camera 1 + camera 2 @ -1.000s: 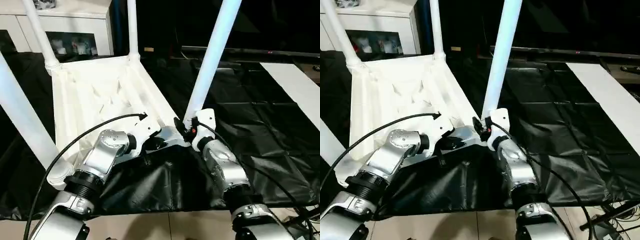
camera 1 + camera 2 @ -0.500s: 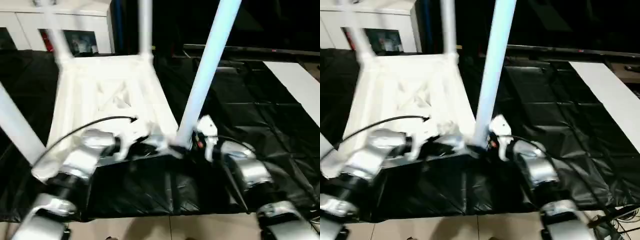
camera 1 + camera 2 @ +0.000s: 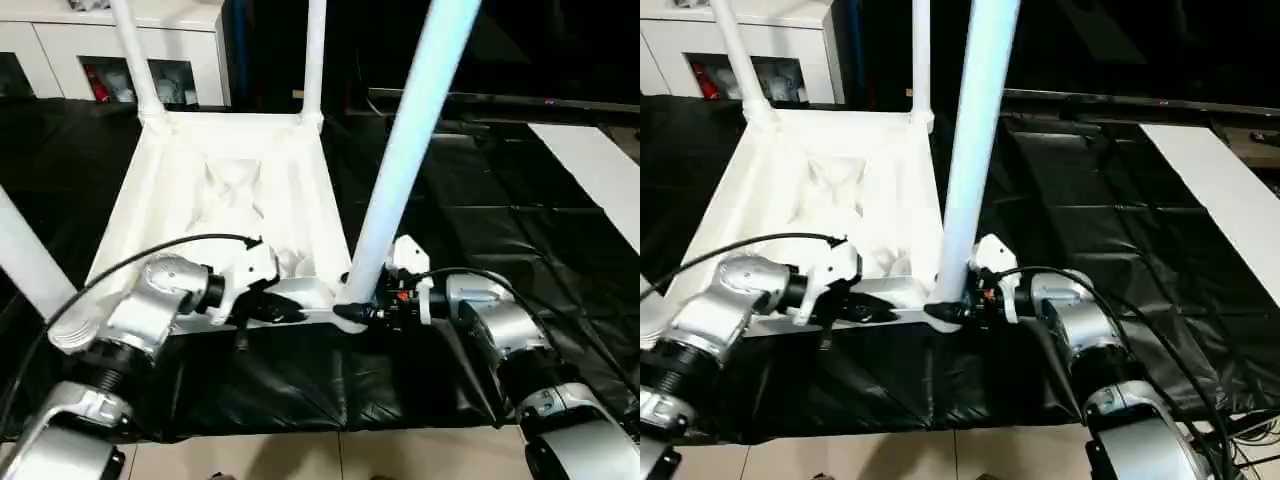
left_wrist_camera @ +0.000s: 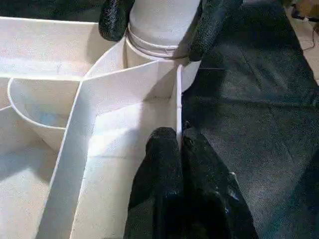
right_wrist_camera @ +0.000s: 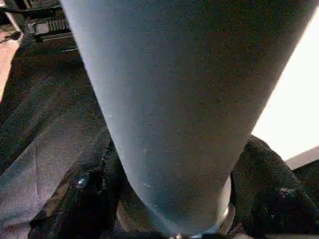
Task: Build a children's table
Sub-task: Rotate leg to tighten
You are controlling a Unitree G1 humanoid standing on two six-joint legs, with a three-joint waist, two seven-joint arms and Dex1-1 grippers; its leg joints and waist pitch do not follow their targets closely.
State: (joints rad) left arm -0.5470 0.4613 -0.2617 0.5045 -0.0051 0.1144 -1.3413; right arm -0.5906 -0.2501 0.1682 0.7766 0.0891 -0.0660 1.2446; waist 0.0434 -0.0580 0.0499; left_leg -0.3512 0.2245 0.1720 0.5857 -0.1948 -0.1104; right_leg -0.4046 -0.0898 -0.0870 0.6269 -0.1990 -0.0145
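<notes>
Since a second ago the upturned table top has swung from a skewed angle to lie nearly square to the viewer on the black-covered work table, and both forearms have spread outward so that each wrist now points inward along the near edge; all four legs stand up from the corner sockets, so the assembly looks close to finished, with this turn probably serving to seat or check the near right leg; the far left leg and far right leg rise at the back corners, and the near left leg leans out of the picture's side; the left gripper has its two black fingers pressed together on the thin rim wall of the table top, just beside the near right socket, pinching that edge; the right gripper reaches in from the opposite side, level with the table, its fingers standing apart on either side of the leg's base at the socket collar, cupping it; whether they squeeze it firmly cannot be told.
</notes>
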